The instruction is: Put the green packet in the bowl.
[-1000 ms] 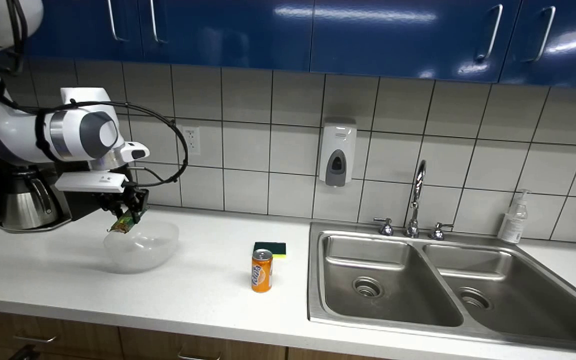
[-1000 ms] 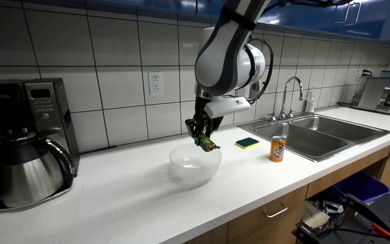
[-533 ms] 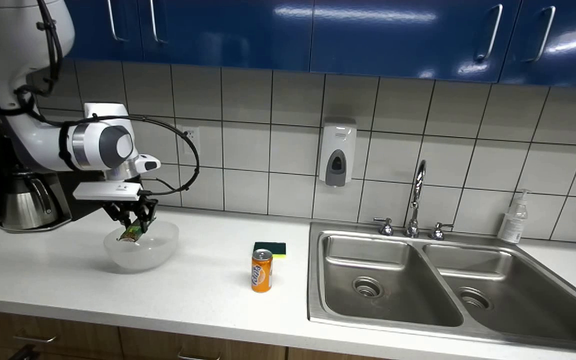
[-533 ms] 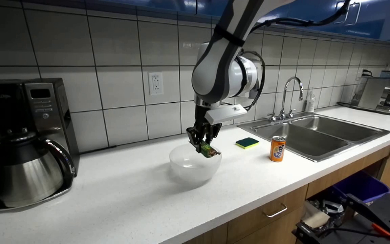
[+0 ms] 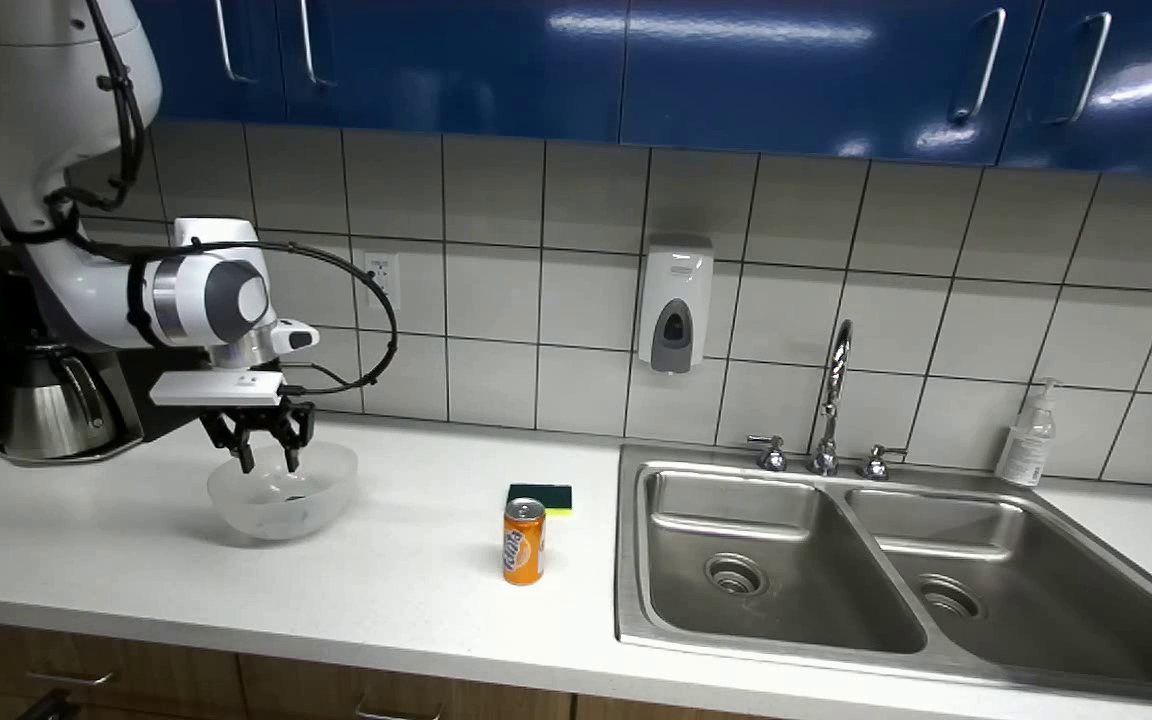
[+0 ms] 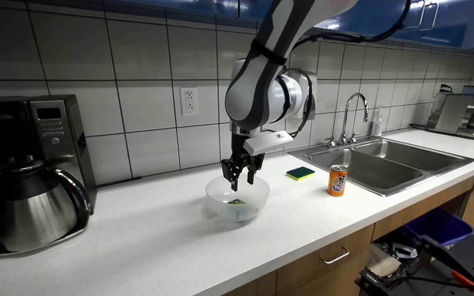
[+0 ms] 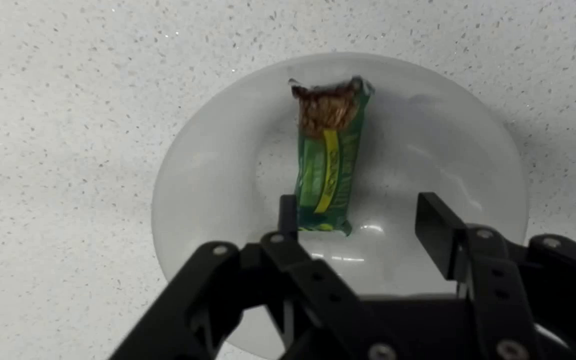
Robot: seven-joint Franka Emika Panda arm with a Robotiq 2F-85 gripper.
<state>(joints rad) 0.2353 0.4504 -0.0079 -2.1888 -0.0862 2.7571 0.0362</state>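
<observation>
The green packet (image 7: 325, 160) lies inside the translucent whitish bowl (image 7: 203, 200) in the wrist view. It has a brown end and a yellow stripe. In an exterior view a small part of the packet (image 6: 236, 202) shows through the mouth of the bowl (image 6: 237, 214). My gripper (image 7: 358, 215) is open and empty, with its fingers apart from each other. In both exterior views the gripper (image 5: 269, 462) (image 6: 242, 184) hangs over the bowl (image 5: 281, 515), fingers pointing down near the rim level.
An orange can (image 5: 523, 545) with a green and yellow sponge (image 5: 542, 497) behind it stands between bowl and steel sink (image 5: 776, 560). A coffee maker with a steel carafe (image 6: 35, 205) stands on the bowl's other side. The tiled wall (image 6: 146, 102) is behind.
The gripper moved down over the bowl with the packet, then opened. The packet has left the fingers and now lies in the bowl. Bowl, can and sponge have not moved.
</observation>
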